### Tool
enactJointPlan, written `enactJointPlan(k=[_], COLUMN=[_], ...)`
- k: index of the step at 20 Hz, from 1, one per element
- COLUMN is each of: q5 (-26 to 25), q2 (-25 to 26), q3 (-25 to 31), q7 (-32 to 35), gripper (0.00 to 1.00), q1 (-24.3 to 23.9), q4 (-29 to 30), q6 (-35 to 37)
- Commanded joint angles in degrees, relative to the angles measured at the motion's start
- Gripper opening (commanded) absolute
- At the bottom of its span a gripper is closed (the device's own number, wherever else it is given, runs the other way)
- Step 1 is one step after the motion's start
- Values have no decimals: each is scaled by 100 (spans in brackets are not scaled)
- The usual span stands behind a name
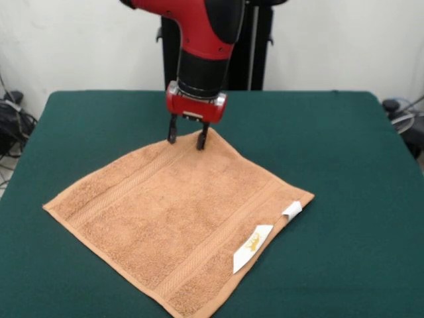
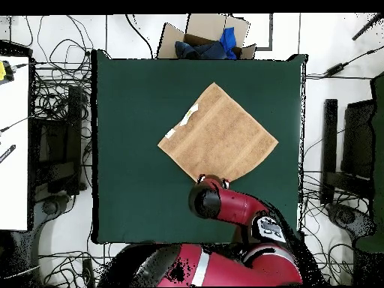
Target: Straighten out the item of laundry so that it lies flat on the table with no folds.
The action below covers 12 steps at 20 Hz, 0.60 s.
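Note:
The peach-orange towel [image 1: 179, 218] lies spread flat on the green table [image 1: 344, 165], turned like a diamond, with two white tags [image 1: 253, 246] on its near right edge. In the overhead view the towel [image 2: 219, 135] sits at the table's [image 2: 127, 150] centre, tags at its upper left edge. My gripper [image 1: 187, 140] stands at the towel's far corner with its two black fingers [image 1: 202, 140] apart, tips at the cloth's edge. The gripper holds nothing. In the overhead view the arm covers the gripper [image 2: 210, 182] at the towel's bottom corner.
A cardboard box [image 2: 206, 39] with blue cloth sits past the table's far edge in the overhead view. Cables and dark equipment [image 2: 56, 142] lie on the floor at both sides. The pedestal [image 1: 255, 50] stands behind the table.

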Motion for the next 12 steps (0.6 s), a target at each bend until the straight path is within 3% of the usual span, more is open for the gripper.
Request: enactJointPlan(k=[1, 7, 12], q5=[483, 804, 830], q2=[626, 915, 850], q3=[268, 154, 219], q7=[1322, 1264, 1210], gripper=[100, 100, 100], q1=[98, 244, 199], q4=[-493, -931, -890], q6=[-357, -215, -172])
